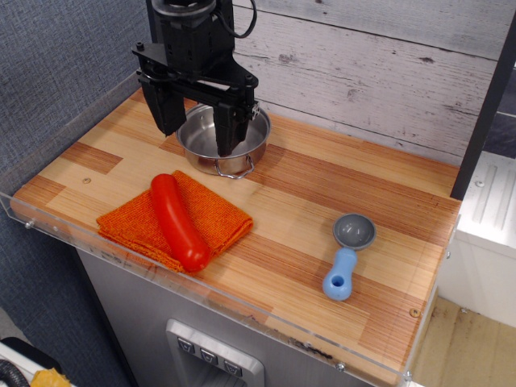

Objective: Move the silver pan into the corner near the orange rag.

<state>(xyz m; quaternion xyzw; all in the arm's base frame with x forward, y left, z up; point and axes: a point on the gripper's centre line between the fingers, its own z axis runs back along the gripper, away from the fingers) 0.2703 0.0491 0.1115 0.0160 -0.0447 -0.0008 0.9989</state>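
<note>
Gripper jaws apart, hovering above silver pan rear-left rim: one finger outside, one over bowl. Orange rag lies forward-left; target corner beyond it.

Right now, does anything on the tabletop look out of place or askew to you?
Only one thing: a glossy red sausage-shaped object lies diagonally across the orange rag. Nothing looks spilled or damaged.
</note>
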